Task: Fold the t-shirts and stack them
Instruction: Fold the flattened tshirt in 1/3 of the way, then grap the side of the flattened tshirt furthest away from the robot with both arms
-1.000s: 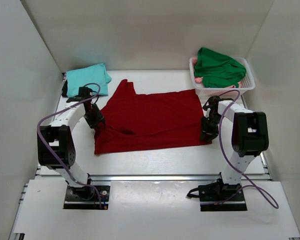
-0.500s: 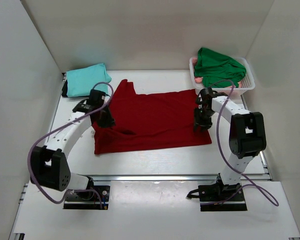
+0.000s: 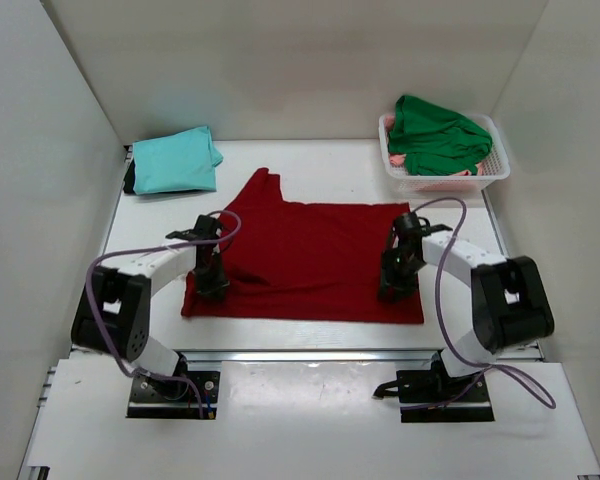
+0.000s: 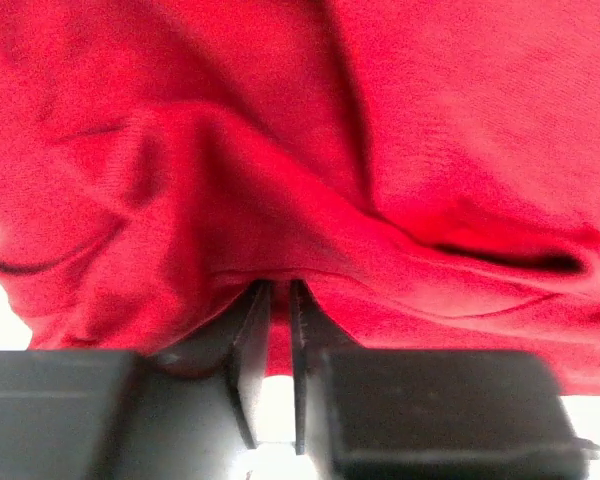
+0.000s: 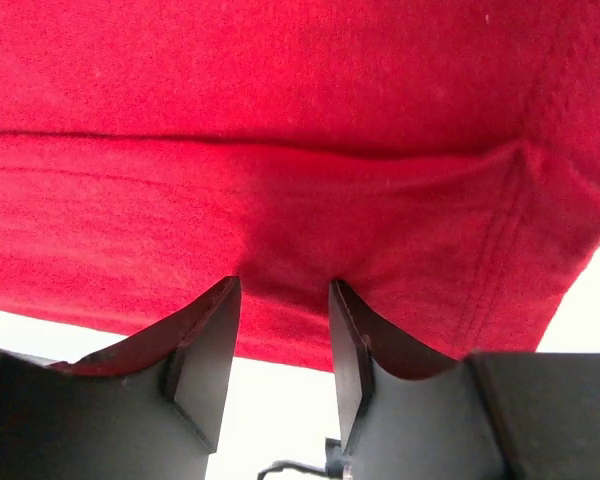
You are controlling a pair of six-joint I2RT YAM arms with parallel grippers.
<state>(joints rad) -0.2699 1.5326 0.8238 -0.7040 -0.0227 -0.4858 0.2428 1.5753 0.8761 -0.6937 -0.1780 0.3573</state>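
Note:
The dark red t-shirt (image 3: pixel 300 255) lies across the middle of the table, its near part doubled over, with one sleeve pointing to the back. My left gripper (image 3: pixel 212 285) is at its near left edge, shut on a bunched fold of the red cloth (image 4: pixel 380 120), which shows between the narrow jaws (image 4: pixel 280 290). My right gripper (image 3: pixel 392 288) is at the near right edge; its jaws (image 5: pixel 283 290) stand apart, with their tips resting on the shirt. The light teal t-shirt (image 3: pixel 175 160) lies folded at the back left. The bright green t-shirt (image 3: pixel 435 135) is heaped in the basket.
The white lattice basket (image 3: pixel 495 165) stands at the back right, with something pink under the green shirt. White walls close in the table on the left, back and right. A metal rail runs along the near edge in front of the arm bases.
Both grippers have moved toward the near edge, drawing the red shirt's side edges with them. The shirt now lies nearer and lower on the table, and the sleeve has shifted right.

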